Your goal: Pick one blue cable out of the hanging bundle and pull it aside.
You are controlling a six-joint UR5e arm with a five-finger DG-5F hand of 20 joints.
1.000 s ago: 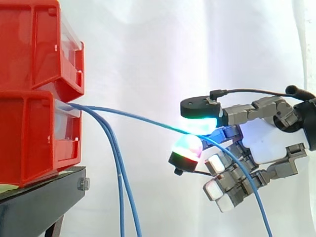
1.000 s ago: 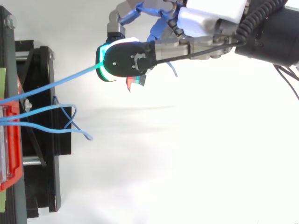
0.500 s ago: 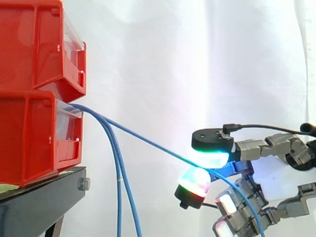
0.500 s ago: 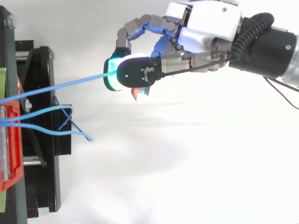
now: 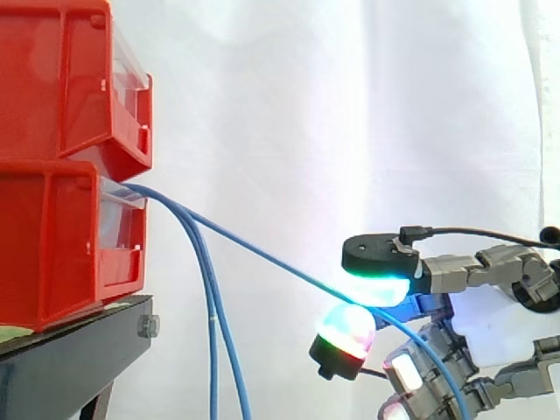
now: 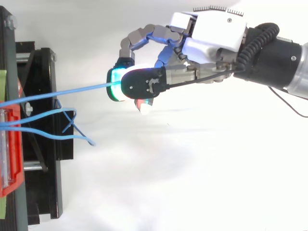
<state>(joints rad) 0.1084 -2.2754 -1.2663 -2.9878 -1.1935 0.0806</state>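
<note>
Hand [image 6: 211,33] pinches one blue cable [image 6: 72,91] between its glowing pads [image 5: 376,287], so the cable runs taut from the hand up to the red bin [image 5: 52,245], apart from the other cables [image 5: 213,332] hanging slack well away from the hand.

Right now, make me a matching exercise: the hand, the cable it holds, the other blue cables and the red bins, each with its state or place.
1 hand
2 held cable
3 other blue cables
4 red bins

A stacked on the black stand
B hanging down
C stretched straight out from the bins
D pinching one cable

Pairs: 1-D, 2-C, 3-B, 4-A
</note>
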